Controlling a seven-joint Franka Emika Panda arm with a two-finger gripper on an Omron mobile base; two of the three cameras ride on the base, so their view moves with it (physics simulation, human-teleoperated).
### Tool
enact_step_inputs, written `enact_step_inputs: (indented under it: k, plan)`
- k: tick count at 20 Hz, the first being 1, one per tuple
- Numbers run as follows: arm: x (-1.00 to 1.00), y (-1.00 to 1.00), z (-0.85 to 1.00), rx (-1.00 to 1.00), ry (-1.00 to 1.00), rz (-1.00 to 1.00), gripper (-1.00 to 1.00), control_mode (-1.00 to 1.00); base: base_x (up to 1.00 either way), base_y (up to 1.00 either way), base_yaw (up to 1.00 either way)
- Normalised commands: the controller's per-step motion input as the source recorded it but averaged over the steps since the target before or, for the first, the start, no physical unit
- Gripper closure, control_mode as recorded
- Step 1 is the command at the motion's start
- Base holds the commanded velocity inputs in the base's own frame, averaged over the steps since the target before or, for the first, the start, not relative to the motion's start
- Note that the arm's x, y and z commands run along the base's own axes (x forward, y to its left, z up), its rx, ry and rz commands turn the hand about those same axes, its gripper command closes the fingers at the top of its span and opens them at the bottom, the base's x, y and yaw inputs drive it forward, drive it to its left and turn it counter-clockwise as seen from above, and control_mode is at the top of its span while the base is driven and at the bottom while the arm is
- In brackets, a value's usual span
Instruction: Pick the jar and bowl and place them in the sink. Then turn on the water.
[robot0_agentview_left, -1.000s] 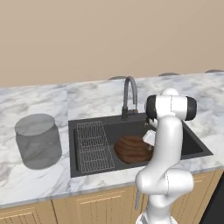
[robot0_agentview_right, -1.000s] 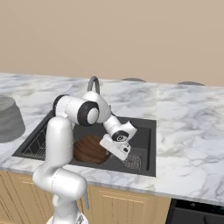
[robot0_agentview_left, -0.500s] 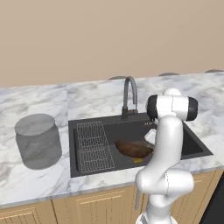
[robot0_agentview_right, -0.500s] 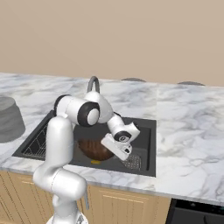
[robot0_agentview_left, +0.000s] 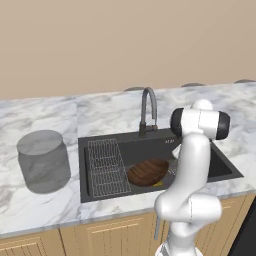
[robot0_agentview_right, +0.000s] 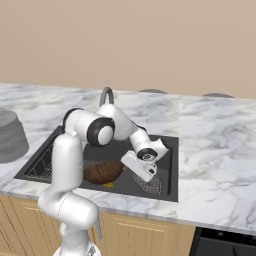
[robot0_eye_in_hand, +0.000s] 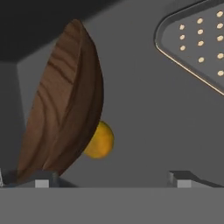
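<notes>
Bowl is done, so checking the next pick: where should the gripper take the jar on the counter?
Across the body of the jar, coming level from the sink side. It stands upright, and its flat lid offers no edge to pinch. It looks wide, so the grip may be tight.

White-grey marbled stone tabletop (robot0_agentview_left: 45, 210) on light wooden cabinets, black rectangular recessed sink (robot0_agentview_left: 100, 141) cut into it. End effector (robot0_agentview_right: 141, 171) low inside sink, at its right part. Squat translucent grey cylindrical jar with flat grey lid (robot0_agentview_left: 43, 161) upright on tabletop, well apart from end effector, beyond sink's far left rim. Wide shallow dark brown wooden bowl (robot0_agentview_left: 147, 172) on sink floor just beside end effector, tilted, leaning on small orange-yellow round object (robot0_eye_in_hand: 99, 140). Wire grid rack (robot0_agentview_left: 105, 167) beyond bowl.
</notes>
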Motion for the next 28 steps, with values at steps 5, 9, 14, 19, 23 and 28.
enact_step_inputs:
  k: [5,9,14,19,23,28]
  plan:
    - [0.0,-0.1,0.55,0.0,-0.01,0.0,-1.0,-1.0,0.0,0.0,0.0]
    - [-0.06,-0.1,0.49,0.0,0.0,0.0,-1.0,-1.0,0.0,0.0,0.0]
    - [-0.38,-0.05,0.51,0.0,-0.05,0.0,-1.0,-1.0,0.0,0.0,0.0]
    - [-0.61,0.0,0.54,0.0,-0.1,0.0,-1.0,-1.0,0.0,0.0,0.0]
    - [-0.69,0.1,0.51,0.0,-0.08,0.0,-1.0,-1.0,0.0,0.0,0.0]
    - [-0.65,0.28,0.4,-0.05,-0.01,0.0,-1.0,-1.0,0.0,0.0,0.0]
